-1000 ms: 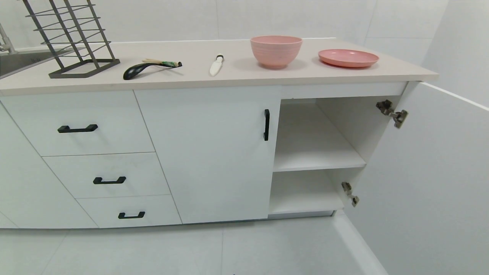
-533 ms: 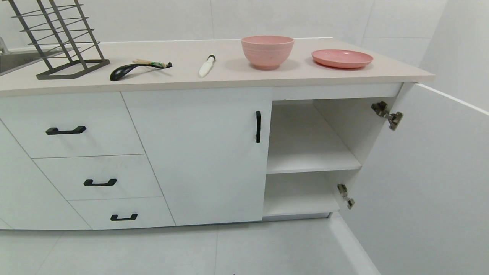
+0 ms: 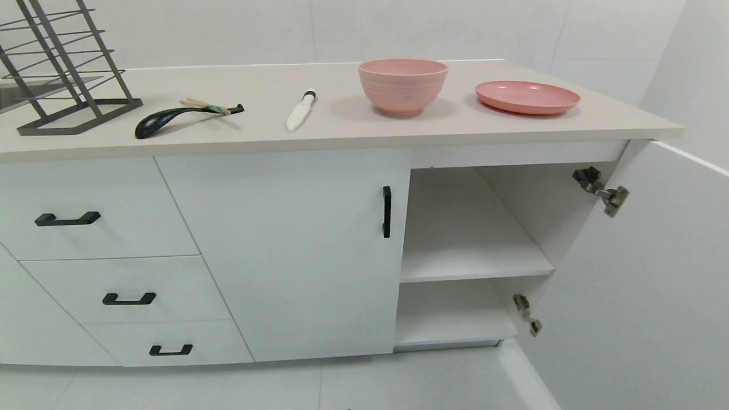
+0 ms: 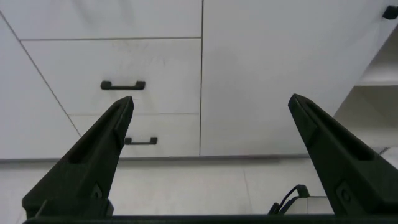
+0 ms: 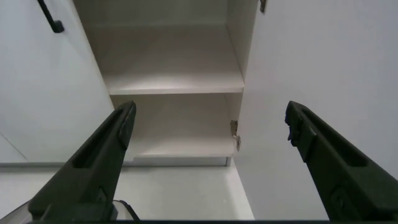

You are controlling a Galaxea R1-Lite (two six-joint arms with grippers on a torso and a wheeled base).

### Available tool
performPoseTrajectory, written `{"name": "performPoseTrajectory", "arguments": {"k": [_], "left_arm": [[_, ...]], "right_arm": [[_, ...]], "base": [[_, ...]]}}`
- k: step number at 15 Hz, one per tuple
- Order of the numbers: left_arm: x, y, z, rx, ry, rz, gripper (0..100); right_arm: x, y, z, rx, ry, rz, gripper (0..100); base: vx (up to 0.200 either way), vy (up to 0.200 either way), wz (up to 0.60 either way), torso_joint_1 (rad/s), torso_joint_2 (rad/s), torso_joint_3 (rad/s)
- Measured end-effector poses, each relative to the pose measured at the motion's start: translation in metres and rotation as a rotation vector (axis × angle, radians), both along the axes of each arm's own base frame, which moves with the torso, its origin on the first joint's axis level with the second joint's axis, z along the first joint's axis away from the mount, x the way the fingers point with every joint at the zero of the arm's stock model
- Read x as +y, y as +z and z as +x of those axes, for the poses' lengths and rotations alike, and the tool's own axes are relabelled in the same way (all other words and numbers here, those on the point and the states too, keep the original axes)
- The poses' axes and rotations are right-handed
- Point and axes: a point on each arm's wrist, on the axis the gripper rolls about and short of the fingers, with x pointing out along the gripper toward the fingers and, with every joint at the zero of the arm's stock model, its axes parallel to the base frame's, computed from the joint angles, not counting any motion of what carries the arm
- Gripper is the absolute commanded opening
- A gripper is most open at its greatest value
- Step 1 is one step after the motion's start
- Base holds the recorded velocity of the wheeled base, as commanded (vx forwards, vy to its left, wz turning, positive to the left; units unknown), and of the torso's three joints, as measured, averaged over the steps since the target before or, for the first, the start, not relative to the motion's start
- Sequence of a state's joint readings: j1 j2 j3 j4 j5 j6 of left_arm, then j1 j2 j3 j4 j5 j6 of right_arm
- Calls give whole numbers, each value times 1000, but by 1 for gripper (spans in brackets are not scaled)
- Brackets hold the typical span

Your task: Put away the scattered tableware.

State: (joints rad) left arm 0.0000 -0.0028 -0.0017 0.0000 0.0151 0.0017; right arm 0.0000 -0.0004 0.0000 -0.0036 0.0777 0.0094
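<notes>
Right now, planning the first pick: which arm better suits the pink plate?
Probably right: the right gripper faces the open white cupboard beneath the round pink plate on the beige counter's right end; the left gripper faces the white drawers.

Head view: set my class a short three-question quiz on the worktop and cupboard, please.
1. True or false: the bowl stands between the knife and the plate.
2. Which lies nearest the rack? A spoon; B bowl; C plate.
3. Fill in: the cupboard door on the right stands ____.
Key: 1 true; 2 A; 3 open.
</notes>
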Motion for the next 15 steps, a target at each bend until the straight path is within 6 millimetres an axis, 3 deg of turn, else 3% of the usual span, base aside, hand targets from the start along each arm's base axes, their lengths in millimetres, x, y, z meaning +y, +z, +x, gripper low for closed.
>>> {"name": "performPoseTrajectory", "arguments": {"k": [5,9,11,15], "left_arm": [[0,0,0,0,3,-1,100],[0,0,0,2,6,0,100],[0,0,0,1,6,0,100],[0,0,0,1,6,0,100]], "right_arm": [[0,0,0,0,0,0,100],[0,0,0,-1,0,0,100],[0,0,0,0,0,0,100],[0,0,0,0,0,0,100]], "base": [[200,-40,0,0,2,3],[0,0,0,0,0,0],[0,0,-600,5,-5,7],[0,0,0,176,-83,-66]]}}
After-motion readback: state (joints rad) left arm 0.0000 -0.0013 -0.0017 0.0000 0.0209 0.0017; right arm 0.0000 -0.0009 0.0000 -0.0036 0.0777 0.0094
